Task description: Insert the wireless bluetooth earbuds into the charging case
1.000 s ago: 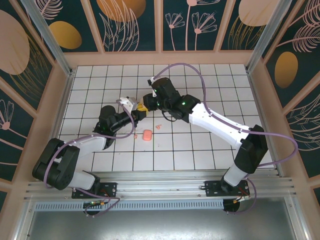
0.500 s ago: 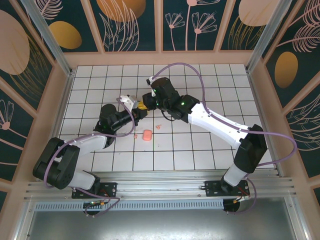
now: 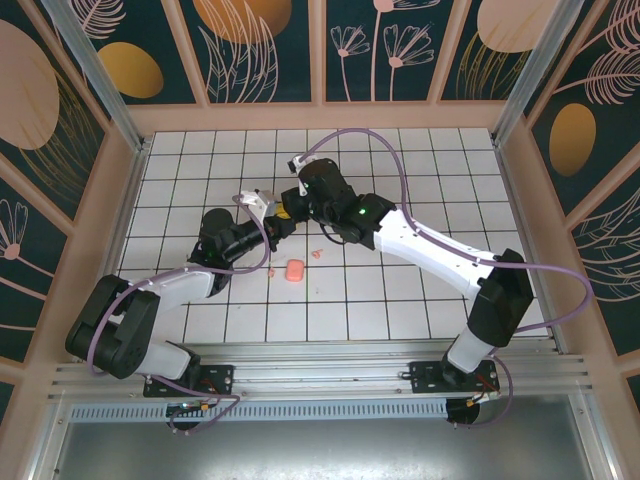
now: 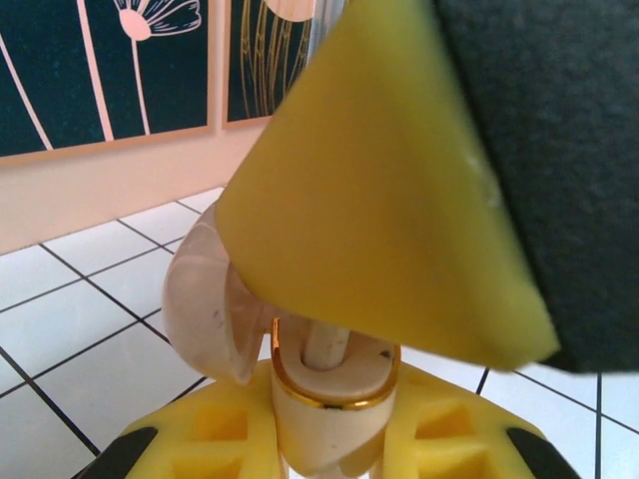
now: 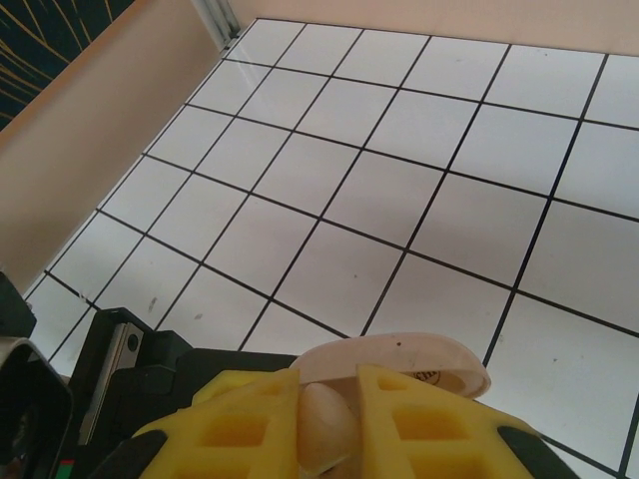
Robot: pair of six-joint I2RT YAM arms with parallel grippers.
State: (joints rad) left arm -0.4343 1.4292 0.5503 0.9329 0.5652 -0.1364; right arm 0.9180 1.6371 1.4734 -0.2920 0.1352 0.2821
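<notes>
- Top external view: both arms meet over the middle of the white tiled worktop (image 3: 420,170). The left claw (image 3: 268,218) and right claw (image 3: 290,208) are tip to tip, pretty much touching.
- Left wrist view: the left claw (image 4: 324,439) is clamped tight on the charging case (image 4: 329,394). It's a pale cream thing with a gold rim, sitting upright between the yellow fingers.
- The case's lid (image 4: 200,299) is flipped open and hangs off to the left side.
- One earbud (image 4: 324,344) is poking down into the open top of the case, stem just inside the gold rim (can't tell if it's fully seated).
- A big yellow finger (image 4: 379,200) of the right claw sits directly above the case and blocks most of the earbud.
- Right wrist view: the right claw (image 5: 327,384) is squeezed closed on that same pale earbud (image 5: 324,429), pinched between the two yellow fingers. The case lid (image 5: 399,359) peeks out just beyond the tips.
- Back on the top view, a salmon-pink box (image 3: 294,270) lies on the worktop nearer the arm bases, clear of both claws.
- A tiny pink bit (image 3: 318,254) lies just beside that box on its far right (probably another earbud, but it's too small to tell).
</notes>
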